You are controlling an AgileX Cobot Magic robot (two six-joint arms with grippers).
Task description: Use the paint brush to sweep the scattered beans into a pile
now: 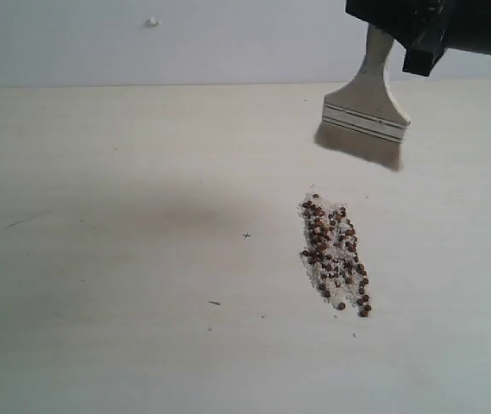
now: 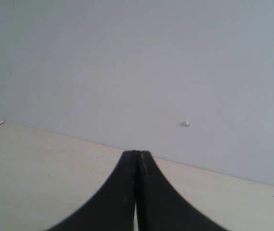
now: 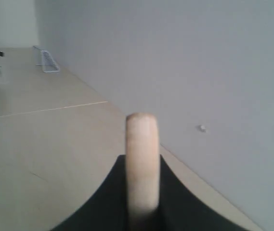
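The beans (image 1: 335, 255) lie in a narrow strip on the pale table, mixed with fine white crumbs, right of centre in the exterior view. The paint brush (image 1: 365, 108) hangs above and behind them, bristles down and off the beans. My right gripper (image 1: 400, 39) holds its pale handle at the top right; the right wrist view shows the handle's end (image 3: 141, 159) clamped between the black fingers (image 3: 109, 202). My left gripper (image 2: 137, 156) is shut with nothing in it and shows only in the left wrist view.
The pale wooden table (image 1: 124, 259) runs back to a plain white wall (image 1: 185, 43) bearing a small white knob (image 1: 152, 21). A few dark specks (image 1: 215, 303) lie on the table left of the beans.
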